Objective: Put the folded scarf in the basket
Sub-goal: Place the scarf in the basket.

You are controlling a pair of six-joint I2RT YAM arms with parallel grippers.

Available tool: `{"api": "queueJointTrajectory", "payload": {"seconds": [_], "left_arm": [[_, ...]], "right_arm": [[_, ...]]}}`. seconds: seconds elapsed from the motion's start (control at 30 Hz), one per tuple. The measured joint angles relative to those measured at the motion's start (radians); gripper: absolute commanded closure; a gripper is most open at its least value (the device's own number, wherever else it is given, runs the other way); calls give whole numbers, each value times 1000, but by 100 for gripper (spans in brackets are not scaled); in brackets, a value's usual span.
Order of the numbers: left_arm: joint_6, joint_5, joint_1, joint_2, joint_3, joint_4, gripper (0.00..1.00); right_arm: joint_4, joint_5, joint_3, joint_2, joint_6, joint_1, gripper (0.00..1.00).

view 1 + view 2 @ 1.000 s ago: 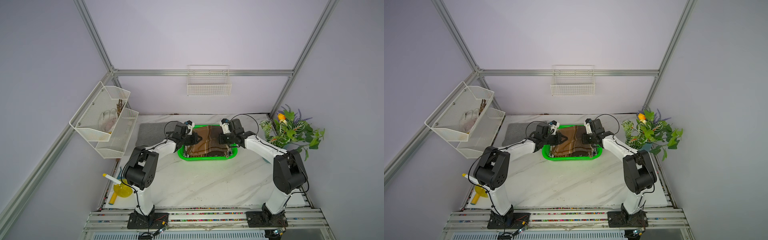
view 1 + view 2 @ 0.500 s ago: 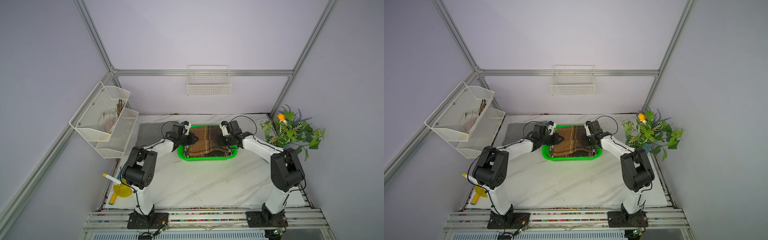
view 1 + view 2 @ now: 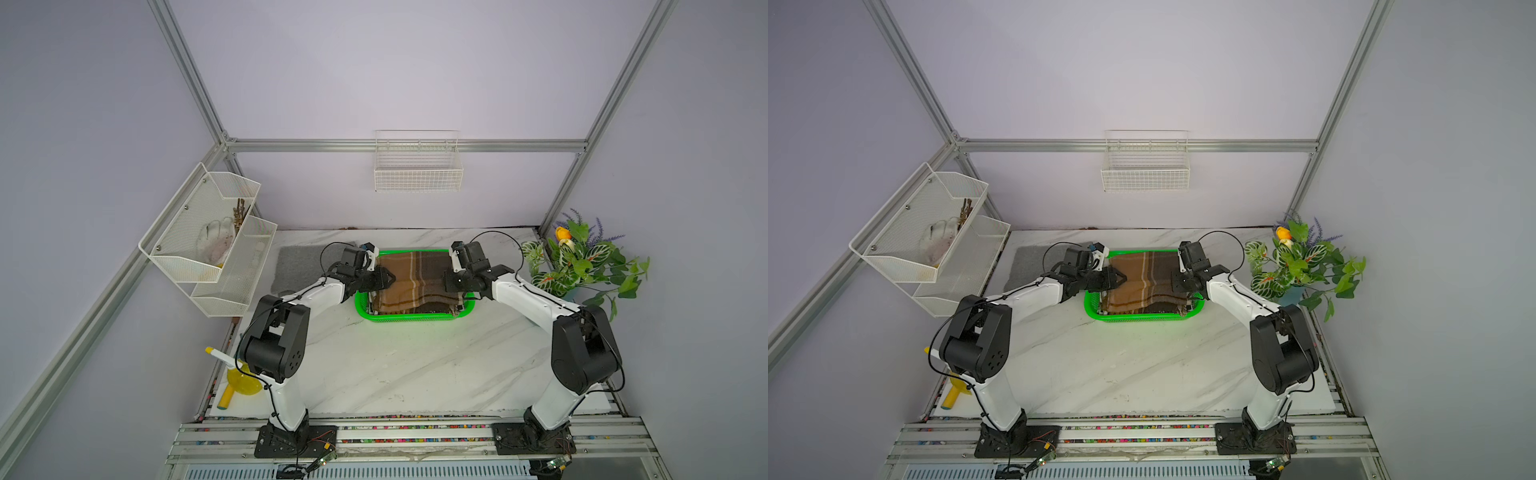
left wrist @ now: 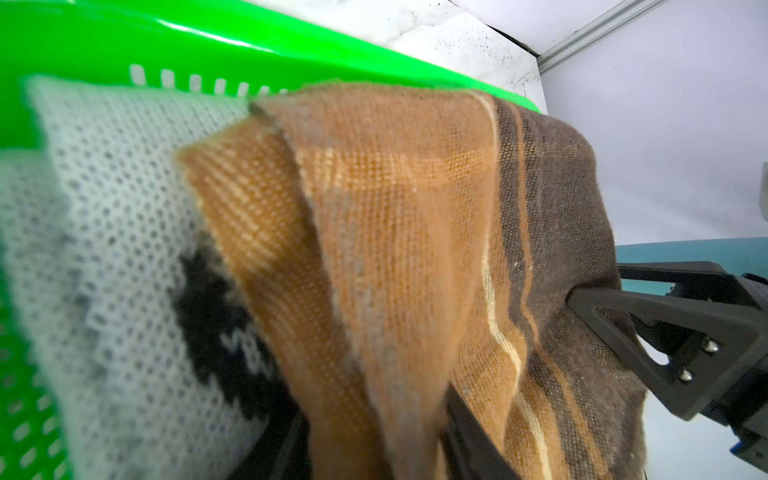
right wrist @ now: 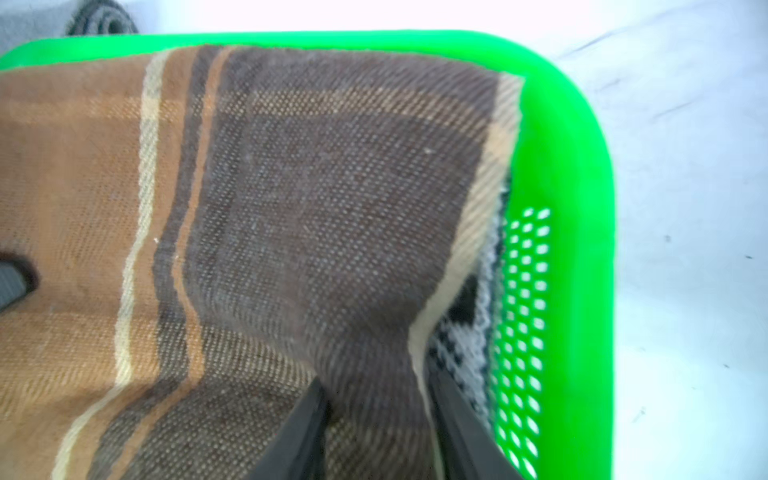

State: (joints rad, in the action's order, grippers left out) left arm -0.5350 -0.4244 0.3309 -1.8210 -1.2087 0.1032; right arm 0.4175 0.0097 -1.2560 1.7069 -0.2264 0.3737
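The folded scarf [image 3: 415, 278] [image 3: 1146, 278], brown plaid with cream stripes, lies in the bright green basket [image 3: 411, 318] [image 3: 1142, 318] on top of a grey-white knit piece [image 4: 124, 208] [image 5: 461, 353]. My left gripper [image 3: 388, 279] [image 3: 1120, 277] [image 4: 374, 415] is at the scarf's left edge. Its fingers stand apart and a raised fold of scarf [image 4: 395, 249] sits between them. At the scarf's right edge, my right gripper [image 3: 446, 282] [image 3: 1174, 284] [image 5: 376, 382] is likewise open around a pinched-up ridge of the scarf [image 5: 311, 208].
A grey mat [image 3: 299, 266] lies left of the basket and a potted plant [image 3: 582, 262] stands at the right. A white mesh rack [image 3: 208, 241] hangs on the left wall, a wire basket [image 3: 417, 166] on the back wall. A yellow spray bottle sits front left.
Both grippers shifted slightly sideways at the scarf, which now rests lower and flatter in the basket. Both sets of jaws have spread apart from a tight pinch.
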Motion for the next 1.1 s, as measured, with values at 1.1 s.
{"api": "queueJointTrajectory", "payload": {"seconds": [1.1], "left_arm": [[19, 68, 87, -158, -264, -25, 57]], "right_arm": [[-233, -73, 152, -70, -61, 166, 78]]}}
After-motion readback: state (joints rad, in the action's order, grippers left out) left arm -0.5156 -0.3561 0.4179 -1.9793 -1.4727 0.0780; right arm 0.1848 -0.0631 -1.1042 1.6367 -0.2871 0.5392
